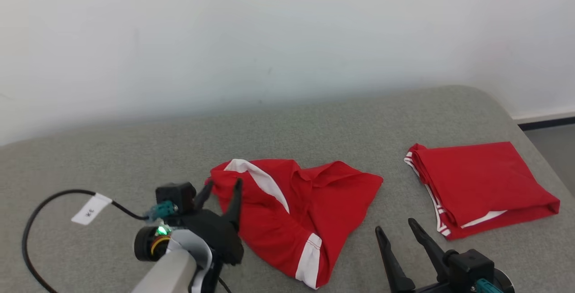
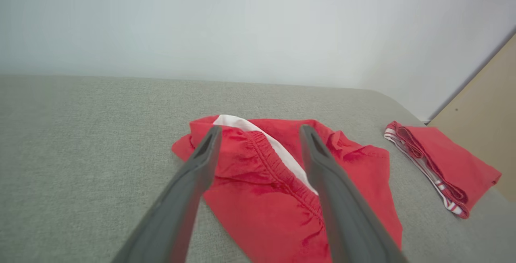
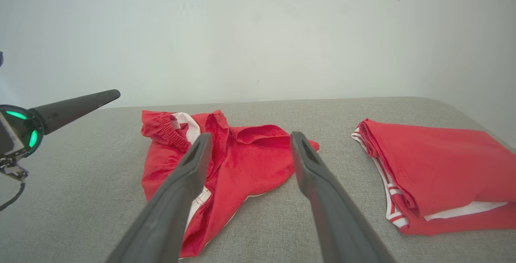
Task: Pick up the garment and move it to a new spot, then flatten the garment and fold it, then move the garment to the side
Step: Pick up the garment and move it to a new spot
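Grey padded table (image 1: 314, 122), white wall behind. Two red garments: crumpled garment (image 1: 310, 207) at centre, folded garment (image 1: 480, 185) well apart to its right. Two grippers, both spread wide, gripping nothing: left gripper (image 1: 224, 183) at crumpled garment's left edge, right gripper (image 1: 394, 225) near its right side. One tagged black cable (image 1: 40, 207) far left.

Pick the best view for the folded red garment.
Head view: the folded red garment lies whole and unobstructed. The right wrist view shows it larger but cut off at the frame edge; the left wrist view shows it small, off to the side.
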`<state>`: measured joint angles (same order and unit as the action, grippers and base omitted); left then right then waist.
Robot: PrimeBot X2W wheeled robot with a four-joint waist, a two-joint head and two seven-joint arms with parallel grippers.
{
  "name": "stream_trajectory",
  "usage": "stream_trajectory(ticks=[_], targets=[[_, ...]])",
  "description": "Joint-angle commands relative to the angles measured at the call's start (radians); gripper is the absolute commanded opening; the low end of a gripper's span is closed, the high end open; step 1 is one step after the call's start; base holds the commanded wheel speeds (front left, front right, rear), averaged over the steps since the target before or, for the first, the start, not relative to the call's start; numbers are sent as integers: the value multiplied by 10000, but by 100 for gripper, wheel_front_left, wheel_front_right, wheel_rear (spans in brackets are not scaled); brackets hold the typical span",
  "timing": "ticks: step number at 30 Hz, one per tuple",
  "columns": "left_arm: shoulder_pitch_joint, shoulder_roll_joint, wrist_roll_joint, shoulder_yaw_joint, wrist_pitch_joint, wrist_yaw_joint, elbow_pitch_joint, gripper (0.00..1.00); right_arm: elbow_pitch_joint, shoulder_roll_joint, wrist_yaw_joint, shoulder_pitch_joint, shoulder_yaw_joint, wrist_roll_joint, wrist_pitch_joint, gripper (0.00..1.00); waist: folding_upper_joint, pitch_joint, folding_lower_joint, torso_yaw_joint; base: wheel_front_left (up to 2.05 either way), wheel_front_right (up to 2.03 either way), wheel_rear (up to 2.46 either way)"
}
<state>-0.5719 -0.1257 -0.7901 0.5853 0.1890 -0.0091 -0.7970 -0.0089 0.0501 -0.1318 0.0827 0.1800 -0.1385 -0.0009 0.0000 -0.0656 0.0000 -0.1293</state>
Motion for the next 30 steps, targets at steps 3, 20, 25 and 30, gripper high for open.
stream_trajectory(ticks=[3, 20, 25, 30], targets=[[487, 6, 216, 380, -130, -174, 524, 100, 35, 1, 25, 85, -26, -94, -87, 100, 0, -173, 0, 161, 0, 0, 0], [942, 131, 1669, 2656, -1752, 122, 1536, 100, 74, 2, 25, -84, -55, 92, -29, 100, 0, 69, 0, -1288, 0, 0, 0], [896, 311, 1689, 2508, -1157, 508, 1460, 100, 38, 4, 25, -27, -201, 143, -85, 100, 0, 82, 0, -1547, 0, 0, 0], [1412, 222, 1784, 2157, 506, 375, 2160, 100, 9, 4, 25, 199, -547, 91, -254, 100, 0, -56, 0, -1379, 0, 0, 0]])
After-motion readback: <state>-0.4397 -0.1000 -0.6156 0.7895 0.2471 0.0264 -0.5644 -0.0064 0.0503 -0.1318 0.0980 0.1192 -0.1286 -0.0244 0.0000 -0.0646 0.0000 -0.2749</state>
